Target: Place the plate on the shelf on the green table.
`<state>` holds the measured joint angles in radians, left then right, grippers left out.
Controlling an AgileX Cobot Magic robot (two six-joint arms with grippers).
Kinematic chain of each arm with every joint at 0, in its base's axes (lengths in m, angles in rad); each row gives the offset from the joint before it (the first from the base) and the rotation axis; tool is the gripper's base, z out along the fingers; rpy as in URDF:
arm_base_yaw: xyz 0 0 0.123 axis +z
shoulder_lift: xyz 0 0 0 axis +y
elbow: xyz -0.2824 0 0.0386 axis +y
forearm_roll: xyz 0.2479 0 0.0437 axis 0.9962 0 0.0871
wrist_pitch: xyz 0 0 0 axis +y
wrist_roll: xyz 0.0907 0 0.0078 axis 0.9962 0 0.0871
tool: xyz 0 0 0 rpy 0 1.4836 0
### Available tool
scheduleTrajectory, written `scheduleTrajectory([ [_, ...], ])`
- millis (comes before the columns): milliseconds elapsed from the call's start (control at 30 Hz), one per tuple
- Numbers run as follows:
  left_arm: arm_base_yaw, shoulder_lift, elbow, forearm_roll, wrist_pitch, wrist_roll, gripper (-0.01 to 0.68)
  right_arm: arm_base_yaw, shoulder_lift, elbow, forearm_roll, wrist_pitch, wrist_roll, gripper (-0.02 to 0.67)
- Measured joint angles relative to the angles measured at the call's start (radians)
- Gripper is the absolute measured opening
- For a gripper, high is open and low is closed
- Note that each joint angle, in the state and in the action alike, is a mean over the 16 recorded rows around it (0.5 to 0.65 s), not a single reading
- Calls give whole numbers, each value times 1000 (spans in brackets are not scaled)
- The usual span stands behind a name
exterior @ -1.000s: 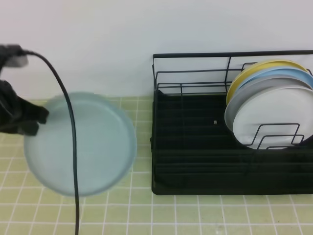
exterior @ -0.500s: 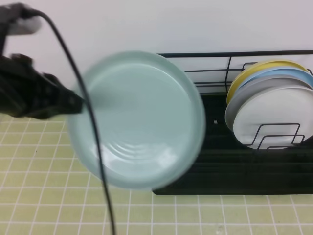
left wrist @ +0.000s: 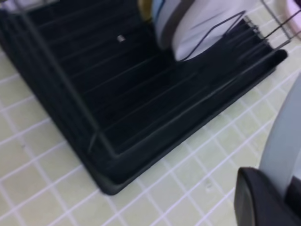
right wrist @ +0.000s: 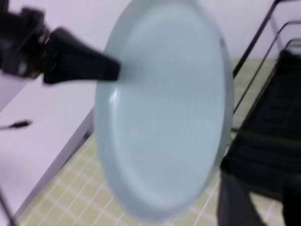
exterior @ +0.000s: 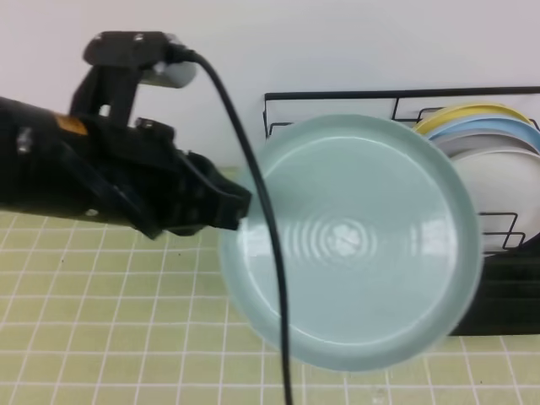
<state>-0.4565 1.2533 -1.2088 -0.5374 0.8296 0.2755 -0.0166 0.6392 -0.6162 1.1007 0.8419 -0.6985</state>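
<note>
The pale aqua plate (exterior: 350, 240) hangs in the air, tilted, its face toward the high camera. It covers the left and middle of the black wire shelf (exterior: 337, 95). My left gripper (exterior: 239, 211) is shut on the plate's left rim. In the left wrist view the plate's edge (left wrist: 284, 141) rises from one of the fingertips (left wrist: 258, 197), with the shelf's tray (left wrist: 141, 94) below. The right wrist view sees the plate's face at a slant, and a blurred dark shape at the bottom right may be my right gripper (right wrist: 240, 202). The green table (exterior: 101, 295) lies below.
A yellow plate (exterior: 472, 110), a sky-blue plate (exterior: 502, 128) and a white plate (exterior: 504, 177) stand in the shelf's right dividers. A black cable (exterior: 270, 253) hangs across the held plate. A white wall stands behind the shelf.
My left arm has lifted the plate off the tiles at the left and carried it right and up, in front of the shelf. The plate has tipped toward the camera.
</note>
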Motion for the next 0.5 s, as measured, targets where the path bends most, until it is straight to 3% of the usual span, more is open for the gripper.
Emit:
scheduleTrajectory([
  [233, -72, 27, 0, 3, -43, -19, 0, 0, 49, 0, 18, -36, -6, 280],
  [500, -101, 65, 0, -3, -65, -27, 0, 0, 150, 0, 52, -33, -48, 312],
])
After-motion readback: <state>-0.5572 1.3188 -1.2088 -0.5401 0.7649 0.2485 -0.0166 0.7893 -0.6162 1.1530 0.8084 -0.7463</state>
